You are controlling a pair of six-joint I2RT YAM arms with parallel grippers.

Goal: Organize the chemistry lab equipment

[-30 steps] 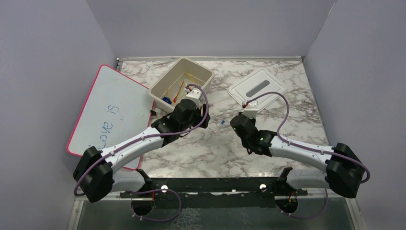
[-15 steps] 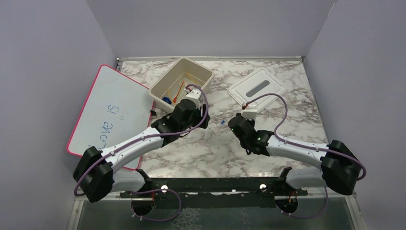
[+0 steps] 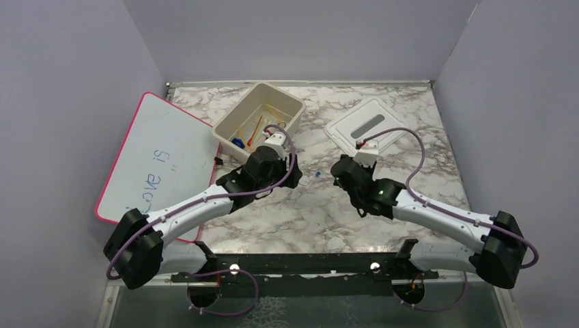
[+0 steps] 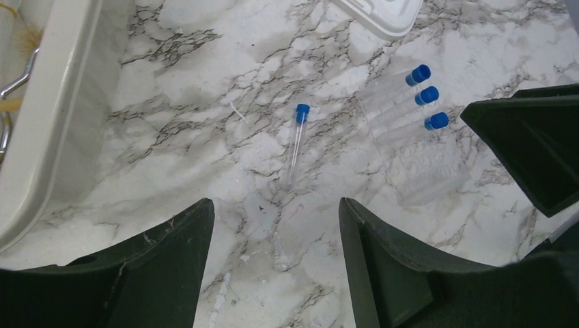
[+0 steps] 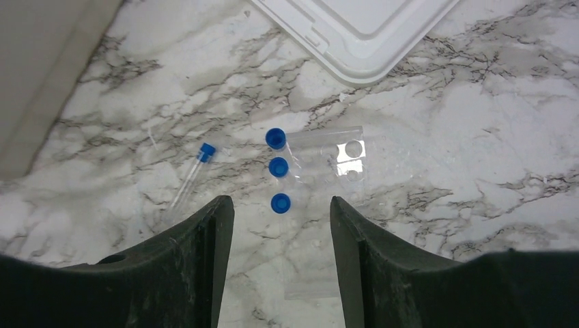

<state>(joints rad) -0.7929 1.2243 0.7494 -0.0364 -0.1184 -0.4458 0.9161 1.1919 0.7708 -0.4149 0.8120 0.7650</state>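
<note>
Right of the beige tub [image 3: 237, 107], on the marble bench [image 3: 321, 219], lies a thin clear tube [image 5: 193, 174] with a blue cap. A bit farther from the tub sits what looks like a clear holder [image 5: 328, 171] with three blue-capped tubes [image 5: 278, 166] in it. The right pincer [image 5: 280, 201] hangs over those three, its fingers apart and holding nothing. The left pincer [image 4: 274, 205] is also wide apart and empty, over the thin tube, nearer the tub. The right one looks set to grab the holder. It should go straight down, close on the middle, and squeeze softly, since clear plastic can slip or tip.
</note>
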